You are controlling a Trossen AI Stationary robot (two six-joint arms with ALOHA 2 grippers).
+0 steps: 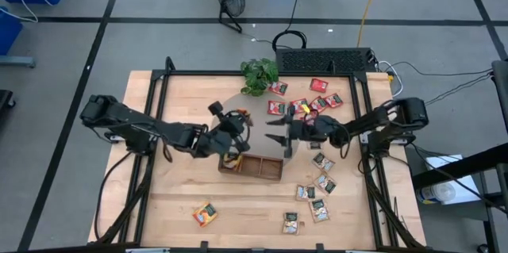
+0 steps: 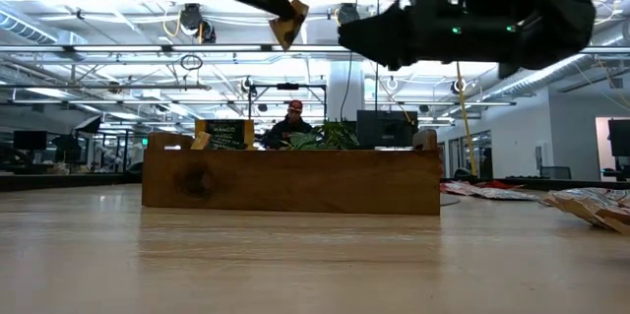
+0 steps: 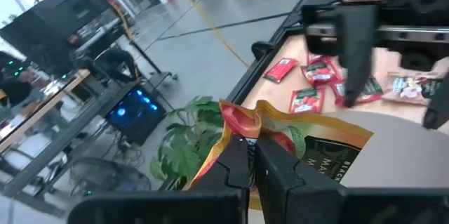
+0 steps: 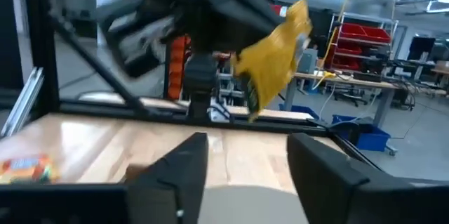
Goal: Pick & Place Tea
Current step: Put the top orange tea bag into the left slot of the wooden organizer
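Overhead, left tool [image 3: 252,155] pinching one orange-yellow packet [image 3: 280,136], right tool [image 4: 242,155] open

both arms are dark, near black, built of jointed tubular segments with bulkier rounded housings at the shoulder ends. the left gripper [image 3: 254,162] has two black, blocky fingers with flat inner faces. the right gripper [image 4: 247,155] has two broad matte dark fingers with squared tips. small green indicator lights show on one wrist housing in the low view.
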